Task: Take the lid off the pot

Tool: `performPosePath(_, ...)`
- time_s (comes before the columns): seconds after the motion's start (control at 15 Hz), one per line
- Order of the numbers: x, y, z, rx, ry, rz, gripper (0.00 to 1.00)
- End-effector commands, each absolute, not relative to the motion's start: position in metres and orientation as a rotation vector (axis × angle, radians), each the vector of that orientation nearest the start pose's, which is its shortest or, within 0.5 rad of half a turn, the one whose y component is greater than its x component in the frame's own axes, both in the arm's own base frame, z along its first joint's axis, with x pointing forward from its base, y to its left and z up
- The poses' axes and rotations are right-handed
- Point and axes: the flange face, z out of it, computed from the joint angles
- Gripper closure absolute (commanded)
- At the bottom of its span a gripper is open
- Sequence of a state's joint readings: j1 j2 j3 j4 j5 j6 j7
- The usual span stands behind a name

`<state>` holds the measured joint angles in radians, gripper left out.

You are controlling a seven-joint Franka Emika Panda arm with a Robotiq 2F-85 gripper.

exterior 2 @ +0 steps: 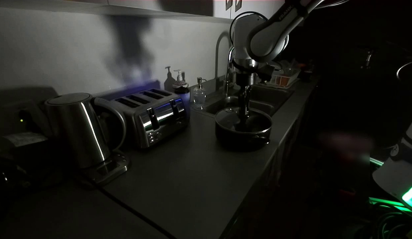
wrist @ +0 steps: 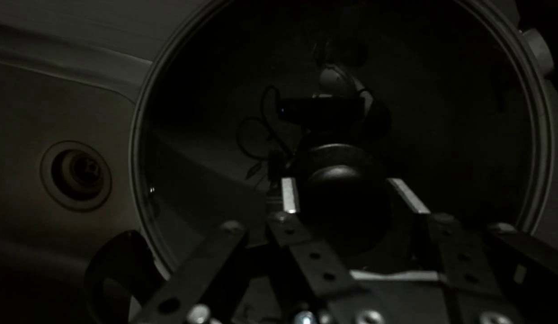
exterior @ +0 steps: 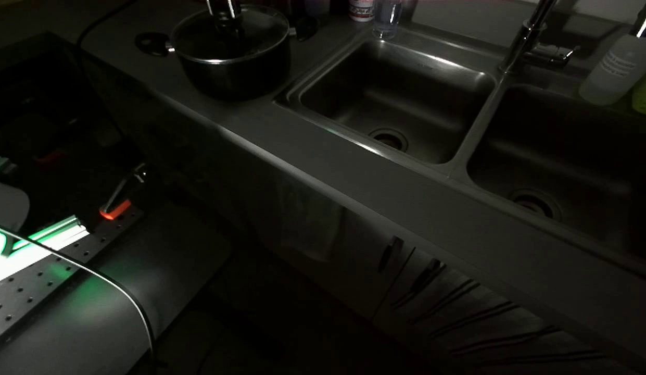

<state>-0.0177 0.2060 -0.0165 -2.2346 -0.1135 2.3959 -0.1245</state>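
Observation:
The black pot [exterior: 234, 80] stands on the counter beside the sink in both exterior views [exterior 2: 240, 141]. The glass lid [exterior: 198, 39] rests on it, also seen in an exterior view [exterior 2: 227, 119]; its metal rim fills much of the wrist view [wrist: 463, 135]. The lid's dark round knob [wrist: 341, 216] lies between my fingers. My gripper [wrist: 349, 195] points straight down over the lid's centre, fingers astride the knob. A gap shows between the right finger and the knob; the left finger is close to its edge. The gripper also shows in both exterior views [exterior: 228, 15] [exterior 2: 245, 111].
The steel sink [exterior: 421, 99] adjoins the pot, with a faucet [exterior: 520, 41] behind. A toaster [exterior 2: 149, 116], a kettle [exterior 2: 78, 129] and a soap dispenser [exterior 2: 199, 94] stand along the wall. The counter's front edge [exterior: 281, 161] runs close to the pot.

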Motion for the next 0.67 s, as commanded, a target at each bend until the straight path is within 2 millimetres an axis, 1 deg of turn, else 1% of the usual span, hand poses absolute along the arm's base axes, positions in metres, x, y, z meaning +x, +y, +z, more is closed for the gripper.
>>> performPosePath(0.0, 0.543, -0.017, 0.278, -3.201, -0.308, 0.049, 0.75)
performPosePath(0.33, 0.527, -0.009, 0.305, -3.175, -0.347, 0.014, 0.75)
performPosePath(0.6, 0.512, -0.005, 0.333, -3.177, -0.376, -0.055, 0.75)
